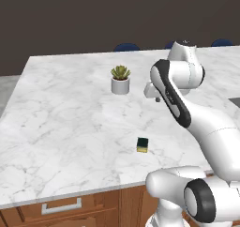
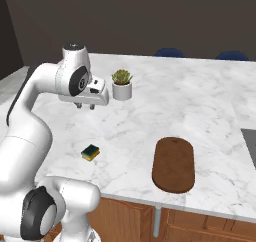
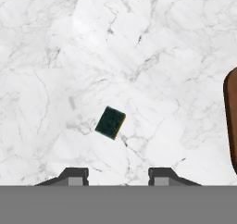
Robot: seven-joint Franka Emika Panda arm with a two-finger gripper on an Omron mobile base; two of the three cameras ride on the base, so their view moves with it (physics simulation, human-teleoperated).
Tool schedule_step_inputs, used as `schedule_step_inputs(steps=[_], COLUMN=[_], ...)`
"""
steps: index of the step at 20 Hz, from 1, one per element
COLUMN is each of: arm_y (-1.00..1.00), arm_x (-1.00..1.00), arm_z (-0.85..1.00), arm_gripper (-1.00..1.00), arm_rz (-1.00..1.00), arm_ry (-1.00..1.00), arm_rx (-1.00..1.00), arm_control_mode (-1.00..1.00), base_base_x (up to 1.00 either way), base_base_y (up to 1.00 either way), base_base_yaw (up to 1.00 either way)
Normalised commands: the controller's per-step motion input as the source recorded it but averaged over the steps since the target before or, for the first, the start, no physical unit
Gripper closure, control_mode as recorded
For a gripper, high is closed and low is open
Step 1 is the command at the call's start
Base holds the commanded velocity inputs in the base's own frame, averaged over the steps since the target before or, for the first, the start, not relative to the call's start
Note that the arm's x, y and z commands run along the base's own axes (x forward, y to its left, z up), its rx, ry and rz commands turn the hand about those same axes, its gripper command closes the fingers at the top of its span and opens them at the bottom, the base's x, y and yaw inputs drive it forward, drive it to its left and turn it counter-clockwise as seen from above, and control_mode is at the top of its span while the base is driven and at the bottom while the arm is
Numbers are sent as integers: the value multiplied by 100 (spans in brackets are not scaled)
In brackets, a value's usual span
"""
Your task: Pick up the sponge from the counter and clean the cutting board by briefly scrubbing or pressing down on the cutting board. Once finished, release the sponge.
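The sponge (image 1: 142, 145) (image 2: 90, 152) (image 3: 110, 122) lies flat on the white marble counter (image 1: 70, 113) (image 2: 200, 106) (image 3: 139, 42), dark green side up with a yellow edge showing. The dark reddish-brown cutting board (image 2: 173, 164) rests near the counter's front edge, to the sponge's right; its edge (image 3: 230, 112) shows at the right of the hand view. My gripper (image 2: 85, 106) (image 3: 118, 174) hangs well above the counter, roughly above the sponge, pointing down. It is open with nothing between its fingers.
A small white pot with a green succulent (image 1: 120, 79) (image 2: 121, 84) stands farther back on the counter. Blue chair backs (image 2: 168, 52) show beyond the far edge. A dark sink corner (image 2: 249, 146) lies at the right. Brown cabinets (image 1: 61, 207) are below.
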Motion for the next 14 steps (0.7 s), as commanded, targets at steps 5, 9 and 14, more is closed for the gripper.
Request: schedule_step_inputs(steps=[5, 9, 14], arm_y=[0, 3, 15], arm_x=[-21, -23, -9], arm_z=[-4, -29, -38], arm_gripper=[-100, -100, -100], arm_rz=[0, 0, 0], arm_ry=[-3, 9, 13], arm_rx=[0, 0, 0], arm_control_mode=[-100, -100, -100], base_base_x=[0, 0, 0], base_base_y=[0, 0, 0], base_base_yaw=[0, 0, 0])
